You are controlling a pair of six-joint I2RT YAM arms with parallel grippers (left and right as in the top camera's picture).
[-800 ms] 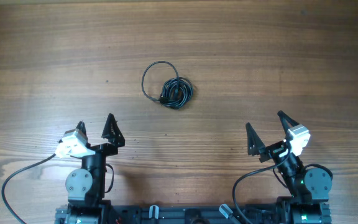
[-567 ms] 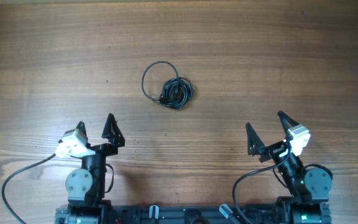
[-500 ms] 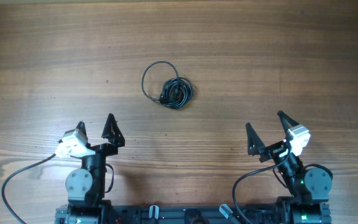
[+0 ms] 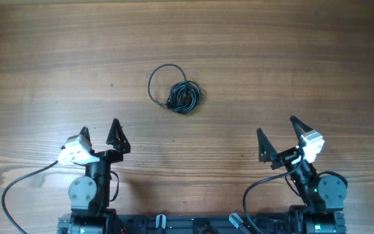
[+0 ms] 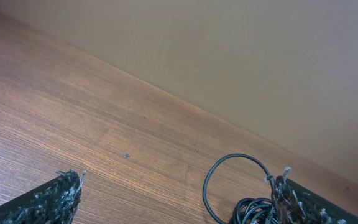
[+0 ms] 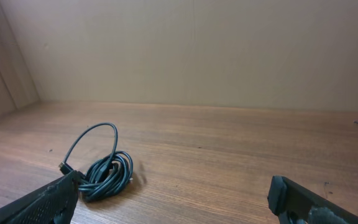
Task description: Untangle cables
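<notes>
The wooden worktop (image 4: 304, 52) carried both arms at its near edge. My left hand (image 4: 100, 127) and right hand (image 4: 276, 125) stood spread wide, holding nothing. The cables (image 4: 182, 95) sat mid-worktop, a tight knotted coil with one loop sticking out, well apart from both. Untangling looked unstarted; next I needed to reach in and pinch that loop.

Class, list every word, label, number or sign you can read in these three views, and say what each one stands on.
None can be read in any view.
The cables, the table, the wall, the left gripper and the right gripper show no lettering or markings.
</notes>
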